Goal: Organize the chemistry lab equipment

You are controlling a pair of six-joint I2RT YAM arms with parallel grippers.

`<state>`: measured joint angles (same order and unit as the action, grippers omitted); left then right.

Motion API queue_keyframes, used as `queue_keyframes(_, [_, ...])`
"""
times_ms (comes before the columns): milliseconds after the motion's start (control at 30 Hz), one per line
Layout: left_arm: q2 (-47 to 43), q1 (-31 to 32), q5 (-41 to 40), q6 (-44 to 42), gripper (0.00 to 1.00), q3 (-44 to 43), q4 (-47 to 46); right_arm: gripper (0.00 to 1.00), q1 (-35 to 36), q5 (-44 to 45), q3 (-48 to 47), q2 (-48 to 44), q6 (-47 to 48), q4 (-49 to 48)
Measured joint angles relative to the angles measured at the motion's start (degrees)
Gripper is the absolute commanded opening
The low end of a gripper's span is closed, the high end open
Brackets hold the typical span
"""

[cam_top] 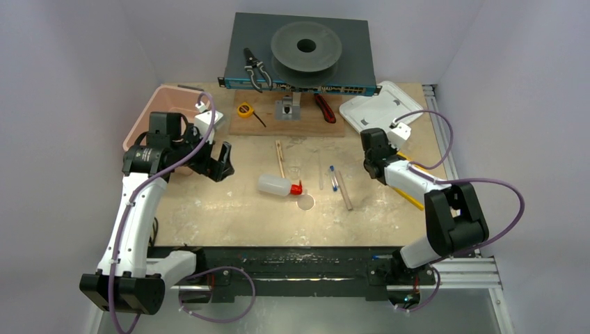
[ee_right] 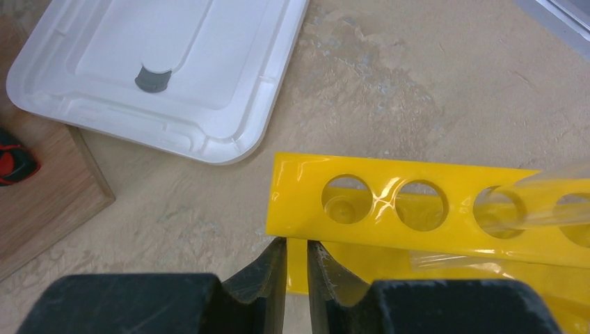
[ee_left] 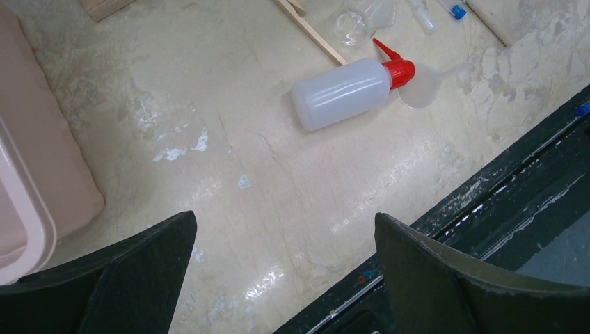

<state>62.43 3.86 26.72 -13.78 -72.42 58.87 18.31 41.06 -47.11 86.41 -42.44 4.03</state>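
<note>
Beyond yellow rack (ee_right: 299,195): white lid (ee_right: 229,90), board (ee_right: 49,202).

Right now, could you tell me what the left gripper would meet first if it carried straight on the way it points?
The left gripper would probably meet the squeeze bottle first, though depth is unclear.

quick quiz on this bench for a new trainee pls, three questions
1. True or false: the left claw is shut.
2. The cap of the bottle is: A blue, B red, C green?
3. Which claw is at the rack?
Key: 1 false; 2 B; 3 the right claw.
</note>
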Motion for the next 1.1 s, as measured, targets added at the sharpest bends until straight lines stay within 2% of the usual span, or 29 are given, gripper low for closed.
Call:
queue_keyframes(167, [0.2,-0.1,-1.2,-0.3,1.0,0.0,0.0,0.27,0.1,-0.6,0.0,-0.5,1.0,0.0])
queue_keyframes(367, [3.9,-0.8,-8.9,-0.3,1.0,-2.0,-1.8,0.29,2.4,-2.7,0.0,-5.7,2.6,-0.1])
queue_keyframes(567, [11.5,-2.4,-19.6,-0.4,0.98,-3.8,-8.5,0.28,11.1,-3.8,-0.8,-10.9,4.0,-0.3])
queue_keyframes(700, [16.9,-3.9,-23.9,-0.5,0.89,-3.8,-12.8,0.25,16.4,-5.1,-0.8,-14.7,4.1,-0.2])
queue_keyframes(800, [20.0,-5.8,-25.8,-0.9,0.77,-3.6,-15.7,0.22,18.7,-6.0,-0.7,-18.5,4.2,-0.2])
queue_keyframes(900, [21.8,-7.3,-27.5,-1.9,0.67,-2.6,-19.0,0.18,19.6,-6.4,-0.7,-22.3,4.6,-0.2])
queue_keyframes(1000, [22.8,-7.5,-28.7,-3.5,0.48,-1.1,-21.3,0.14,20.0,-7.1,-0.7,-24.0,5.2,-0.2])
queue_keyframes(1100, [24.5,-7.5,-29.2,-5.4,0.41,0.1,-22.6,0.12,20.1,-7.9,-0.5,-24.2,5.7,-0.2])
